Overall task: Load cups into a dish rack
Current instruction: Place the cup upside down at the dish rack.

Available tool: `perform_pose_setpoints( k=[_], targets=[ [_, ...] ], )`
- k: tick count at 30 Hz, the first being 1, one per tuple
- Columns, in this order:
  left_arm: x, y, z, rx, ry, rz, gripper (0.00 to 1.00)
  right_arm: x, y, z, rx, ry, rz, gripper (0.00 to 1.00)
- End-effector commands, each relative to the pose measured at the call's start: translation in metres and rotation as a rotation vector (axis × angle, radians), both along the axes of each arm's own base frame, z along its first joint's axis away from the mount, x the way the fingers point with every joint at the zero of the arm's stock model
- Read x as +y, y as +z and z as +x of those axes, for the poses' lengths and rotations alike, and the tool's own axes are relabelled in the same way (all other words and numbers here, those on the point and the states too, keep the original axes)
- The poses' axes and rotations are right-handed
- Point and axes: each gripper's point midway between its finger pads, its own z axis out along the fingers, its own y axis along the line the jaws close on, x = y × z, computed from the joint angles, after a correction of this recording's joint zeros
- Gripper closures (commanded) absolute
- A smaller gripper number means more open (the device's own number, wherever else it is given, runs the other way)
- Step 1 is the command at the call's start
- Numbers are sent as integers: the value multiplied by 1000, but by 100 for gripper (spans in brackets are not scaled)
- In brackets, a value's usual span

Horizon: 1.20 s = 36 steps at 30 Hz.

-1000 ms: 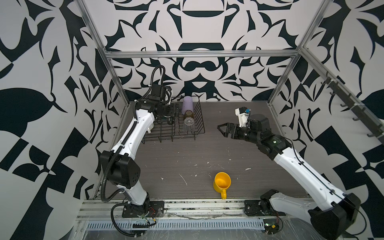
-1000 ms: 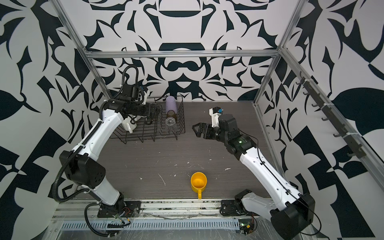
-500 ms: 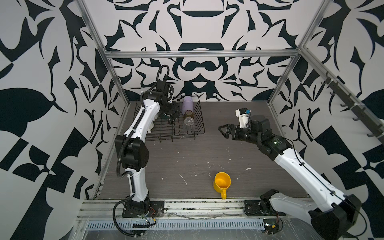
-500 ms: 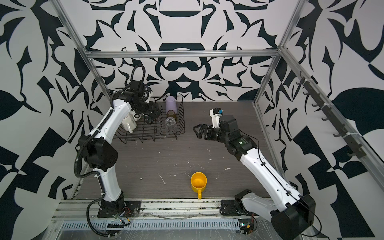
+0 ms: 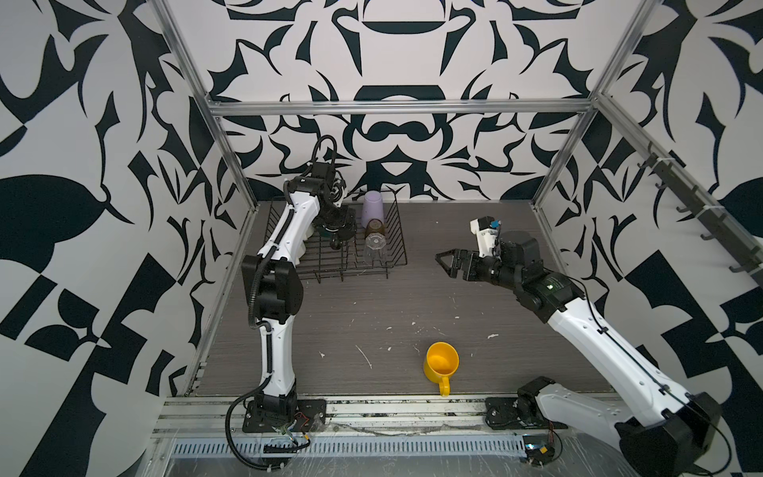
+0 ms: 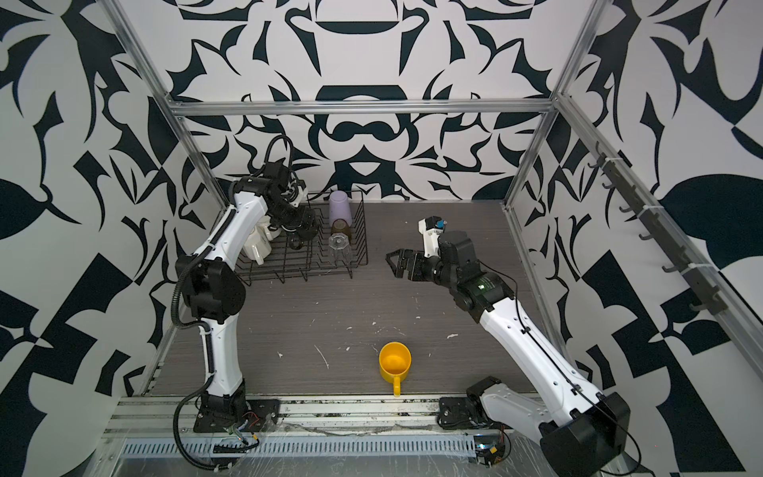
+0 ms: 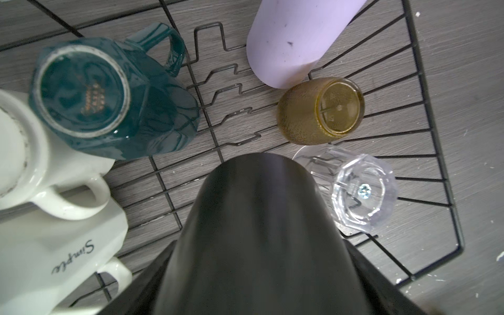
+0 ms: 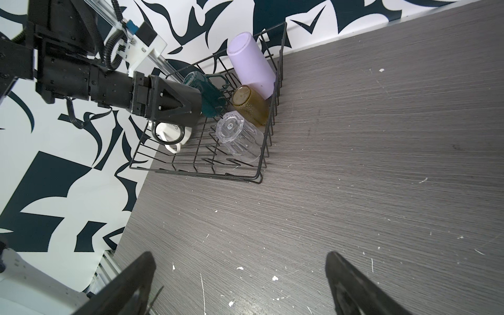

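Clearance inside the rack point(image 5: 398, 252) decides the set-down. In both top views the left end effector point(image 5: 339, 231), clamped on the black mug point(image 5: 349, 224), hangs over the rack's middle. The right end effector point(image 6: 394, 261), jaws apart and empty, is above the counter point(image 6: 309, 322), on the arm nearer the upright yellow mug point(image 6: 395, 361). Left wrist: the black mug's long axis aims down at bare wire between teal mug point(image 7: 109, 103) and clear glass point(image 7: 360, 193), the glass just beside it. Right wrist: its handle hangs underneath, close over a cream mug point(image 8: 173, 148), likely the tightest spot.
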Motion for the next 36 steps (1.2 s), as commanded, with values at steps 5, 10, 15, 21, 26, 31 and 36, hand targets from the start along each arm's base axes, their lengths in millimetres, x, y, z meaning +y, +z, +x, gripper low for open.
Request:
perform_pose_setpoints(
  k=[5, 10, 15, 21, 26, 31, 36],
  targets=[
    [-4, 0, 3, -13, -102, 7, 100, 0, 1, 3, -15, 4, 2, 1],
    [-5, -12, 8, 10, -113, 14, 100, 2, 0, 5, -11, 9, 8, 1],
    [-4, -24, 14, 32, -107, 25, 100, 4, -1, 6, -6, 14, 10, 1],
    [-3, -32, 20, 38, -101, 35, 100, 4, -2, 7, -1, 13, 9, 1],
    [-1, -43, 22, 62, -93, 44, 100, 4, -4, 8, 3, 12, 11, 2],
    [-1, -56, 22, 92, -79, 43, 100, 5, -5, 8, 7, 15, 14, 2],
    [-1, -67, 24, 115, -63, 41, 93, 5, -6, 8, 9, 14, 17, 2]
  ],
)
